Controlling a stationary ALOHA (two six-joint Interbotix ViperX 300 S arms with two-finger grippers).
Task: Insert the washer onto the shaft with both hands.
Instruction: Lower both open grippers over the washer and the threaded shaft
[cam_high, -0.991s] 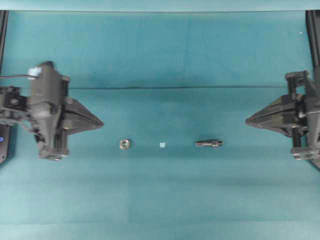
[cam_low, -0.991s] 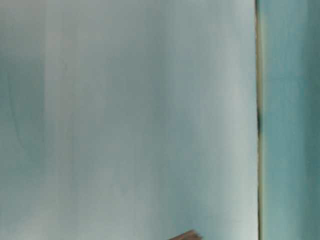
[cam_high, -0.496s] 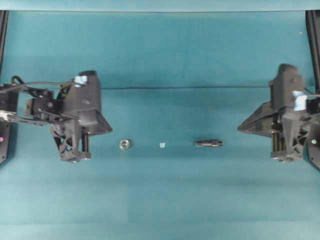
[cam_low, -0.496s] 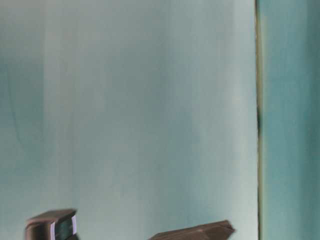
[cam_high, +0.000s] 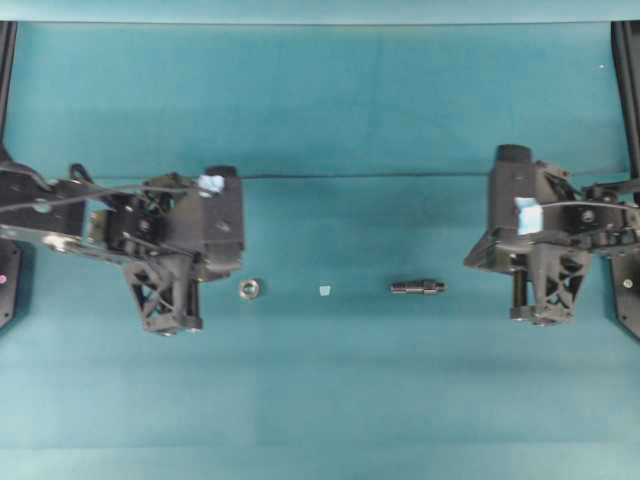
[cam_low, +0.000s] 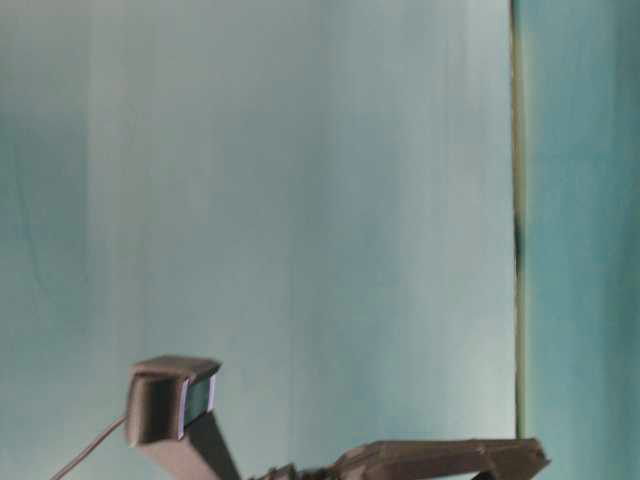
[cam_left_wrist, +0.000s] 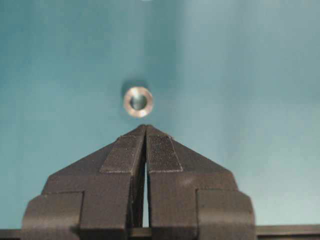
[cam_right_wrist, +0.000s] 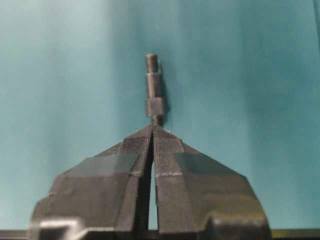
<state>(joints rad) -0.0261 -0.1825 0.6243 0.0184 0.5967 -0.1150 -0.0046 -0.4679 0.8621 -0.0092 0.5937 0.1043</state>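
The washer (cam_high: 249, 288), a small silvery ring, lies flat on the teal mat left of centre. In the left wrist view the washer (cam_left_wrist: 138, 101) sits just beyond the tip of my left gripper (cam_left_wrist: 145, 127), which is shut and empty. The shaft (cam_high: 418, 287), a dark stepped pin, lies on its side right of centre. My right gripper (cam_right_wrist: 152, 128) is shut and empty, its tip pointing at the near end of the shaft (cam_right_wrist: 154, 90), which points straight away from it. From overhead, my left gripper (cam_high: 236, 262) and right gripper (cam_high: 470, 262) face each other.
A tiny pale square scrap (cam_high: 323, 290) lies on the teal mat (cam_high: 320, 400) between washer and shaft. Black frame rails run along the far left (cam_high: 6, 60) and far right (cam_high: 628, 70) edges. The table-level view shows only blurred arm parts (cam_low: 440, 462) low down.
Both arms have swung inward from the table's sides toward the middle and tipped downward. The left tip now sits close to the washer, the right close to the shaft. Both grippers stayed shut.
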